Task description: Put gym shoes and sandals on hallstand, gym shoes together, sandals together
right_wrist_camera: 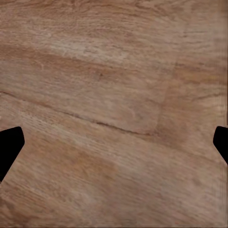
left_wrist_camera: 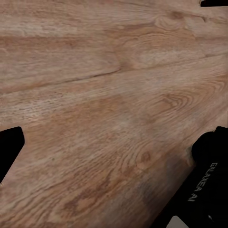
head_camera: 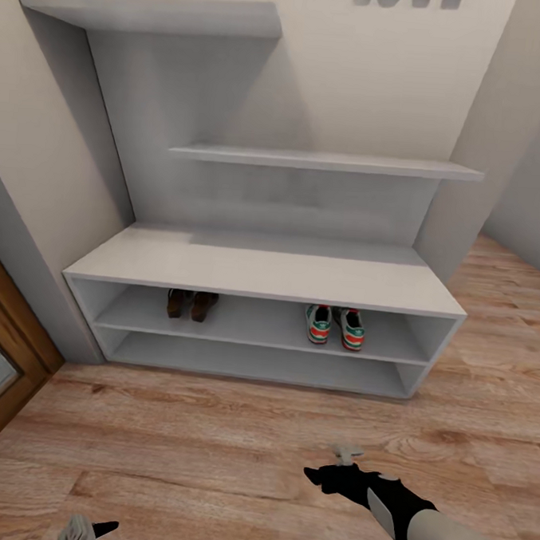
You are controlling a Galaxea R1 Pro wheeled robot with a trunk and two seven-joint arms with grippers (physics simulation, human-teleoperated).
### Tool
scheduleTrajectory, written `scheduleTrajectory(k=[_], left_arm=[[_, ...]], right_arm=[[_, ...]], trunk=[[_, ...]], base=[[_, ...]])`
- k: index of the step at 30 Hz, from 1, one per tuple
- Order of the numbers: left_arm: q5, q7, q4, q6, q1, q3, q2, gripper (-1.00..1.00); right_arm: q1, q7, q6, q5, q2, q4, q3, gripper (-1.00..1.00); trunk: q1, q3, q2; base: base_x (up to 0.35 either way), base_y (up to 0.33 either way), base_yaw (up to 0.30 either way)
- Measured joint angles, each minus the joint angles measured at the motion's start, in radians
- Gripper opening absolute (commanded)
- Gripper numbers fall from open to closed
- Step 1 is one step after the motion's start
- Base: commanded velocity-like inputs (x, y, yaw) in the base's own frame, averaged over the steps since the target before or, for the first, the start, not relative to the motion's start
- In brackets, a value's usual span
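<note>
Item: pair of white lace-up gym shoes with green stripes (head_camera: 335, 326), side by side on the upper open shelf of the light-grey hallstand (head_camera: 262, 271), so paired as the task required. Item: pair of brown leather sandals (head_camera: 191, 304), together further left on that shelf. Your left gripper (left_wrist_camera: 114, 147) and right gripper (right_wrist_camera: 114, 142) hung spread and empty over the wood-plank floor (head_camera: 210, 458); nothing seemed left for you to lift.

Sandals (head_camera: 191, 303): fronts hidden under bench top (head_camera: 262, 268); left gripper (head_camera: 86, 530): cut off at head view's lower edge; door (head_camera: 0, 365): cropped.
</note>
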Motion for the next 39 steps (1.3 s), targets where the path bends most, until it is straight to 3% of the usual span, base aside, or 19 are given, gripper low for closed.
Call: scheduleTrajectory(k=[4, 5, 6, 10, 11, 15, 16, 27, 39], left_arm=[[0.0, 0.03, 0.002, 0.0, 0.0, 0.0, -0.001, 1.0], [0.0, 0.049, 0.003, 0.0, 0.0, 0.0, -0.001, 1.0], [0.0, 0.096, 0.003, 0.0, 0.0, -0.001, -0.003, 1.0], [0.0, 0.168, 0.004, 0.0, 0.0, -0.001, -0.005, 1.0], [0.001, 0.215, 0.004, -0.002, 0.0, -0.001, -0.007, 1.0], [0.002, 0.279, 0.006, -0.004, 0.0, -0.002, -0.01, 1.0], [0.004, 0.333, 0.017, -0.005, 0.0, -0.002, -0.013, 1.0], [0.019, 0.482, 0.05, -0.01, 0.0, -0.002, -0.033, 1.0], [0.016, 0.581, 0.058, -0.057, 0.0, -0.003, -0.072, 1.0]], right_arm=[[0.036, 0.058, -0.006, 0.001, -0.041, 0.001, 0.0, 1.0], [0.065, 0.084, -0.012, 0.001, -0.067, 0.002, 0.003, 1.0], [0.1, 0.099, -0.034, 0.0, -0.093, 0.002, 0.002, 1.0], [0.158, 0.11, -0.118, -0.003, -0.122, 0.002, -0.001, 1.0], [0.186, 0.113, -0.173, -0.002, -0.133, 0.003, 0.001, 1.0], [0.218, 0.115, -0.226, -0.003, -0.143, 0.004, -0.002, 1.0], [0.237, 0.114, -0.249, -0.002, -0.148, 0.005, 0.0, 1.0], [0.256, 0.099, -0.268, -0.002, -0.151, 0.006, -0.003, 1.0], [0.258, -0.03, -0.271, 0.001, -0.147, 0.006, -0.002, 1.0]], trunk=[[-0.015, 0.013, 0.028], [-0.019, 0.016, 0.035], [-0.023, 0.019, 0.042], [-0.038, 0.031, 0.07], [-0.042, 0.034, 0.077], [-0.058, 0.047, 0.105], [-0.061, 0.05, 0.112], [-0.104, 0.085, 0.189], [-0.15, 0.122, 0.273]], base=[[0.0, 0.0, 0.0], [0.0, 0.0, 0.0], [0.0, 0.0, 0.0], [0.0, 0.0, 0.0], [0.0, 0.0, 0.0], [0.0, 0.0, 0.0], [0.0, 0.0, 0.0], [0.0, 0.0, 0.0], [0.0, 0.0, 0.0]])
